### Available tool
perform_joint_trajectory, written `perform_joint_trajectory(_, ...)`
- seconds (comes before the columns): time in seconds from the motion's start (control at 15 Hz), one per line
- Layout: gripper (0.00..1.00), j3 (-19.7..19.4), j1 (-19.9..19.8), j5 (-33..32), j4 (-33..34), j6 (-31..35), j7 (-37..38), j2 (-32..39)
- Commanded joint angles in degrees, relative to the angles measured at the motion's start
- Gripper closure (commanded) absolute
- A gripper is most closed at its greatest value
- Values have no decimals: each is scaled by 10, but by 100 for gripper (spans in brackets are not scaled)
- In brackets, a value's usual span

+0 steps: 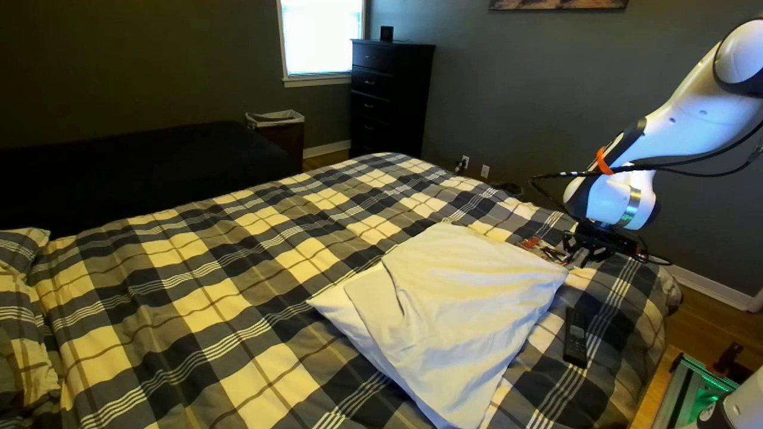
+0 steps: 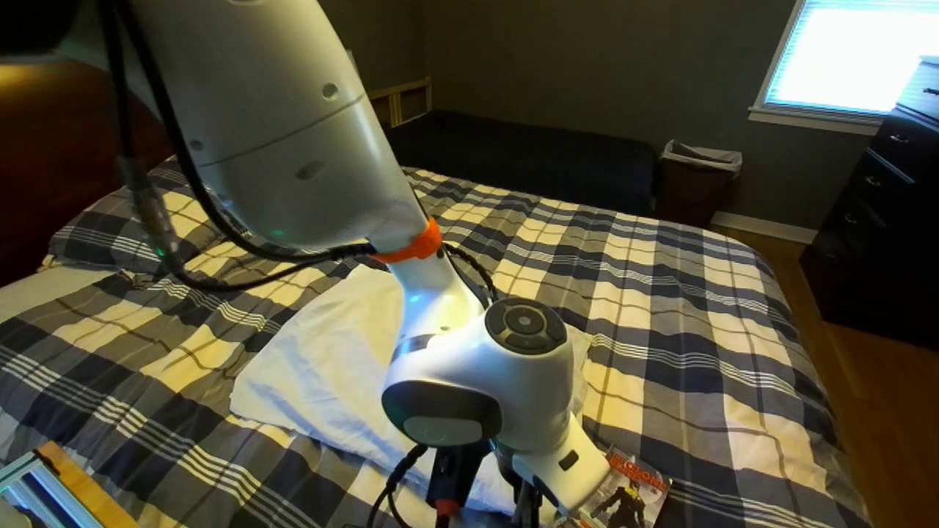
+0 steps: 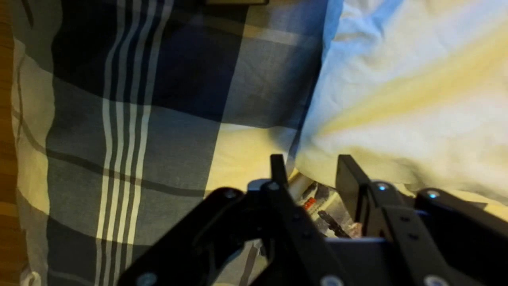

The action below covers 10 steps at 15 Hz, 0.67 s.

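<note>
My gripper (image 3: 311, 167) is open, with nothing held between its fingers. In an exterior view the gripper (image 1: 576, 257) hangs low over the bed's edge. A white pillow (image 3: 416, 103) has its corner just beyond the fingertips; I cannot tell whether they touch. The pillow shows in both exterior views (image 1: 471, 298) (image 2: 323, 367), partly behind the arm in one. A glossy comic or magazine (image 3: 325, 208) with red lettering lies below the fingers, partly under the pillow corner. It also shows in the exterior views (image 1: 536, 244) (image 2: 631, 495).
A plaid comforter (image 1: 220, 298) covers the bed. A black remote (image 1: 576, 338) lies near the pillow. The robot's mount (image 1: 691, 387) stands by the bed's edge, above a wooden floor (image 3: 7, 159). A dark dresser (image 1: 390, 98), a hamper (image 1: 275, 128) and a dark second bed (image 1: 137, 173) stand beyond.
</note>
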Motion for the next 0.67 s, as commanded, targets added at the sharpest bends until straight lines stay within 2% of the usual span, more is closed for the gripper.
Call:
perform_joint_trajectory(0.0, 29, -12, 15, -18, -108, 15, -41, -137)
perform_joint_trajectory(0.13, 14, -4, 11, -35, -145, 12, -79, -191)
perform_joint_trajectory(0.2, 7, -30, 38, -64, -160, -4, -84, -224)
perform_joint_trajectory(0.27, 1, -34, 47, -85, -175, -4, -97, -249)
perform_joint_trajectory(0.4, 0, -46, 68, -145, -195, -14, -97, -289)
perform_joint_trajectory(0.47, 0, -26, 55, -188, -204, -18, -83, -308)
perform_joint_trajectory(0.6, 0, -10, 53, -264, -208, -46, -69, -341)
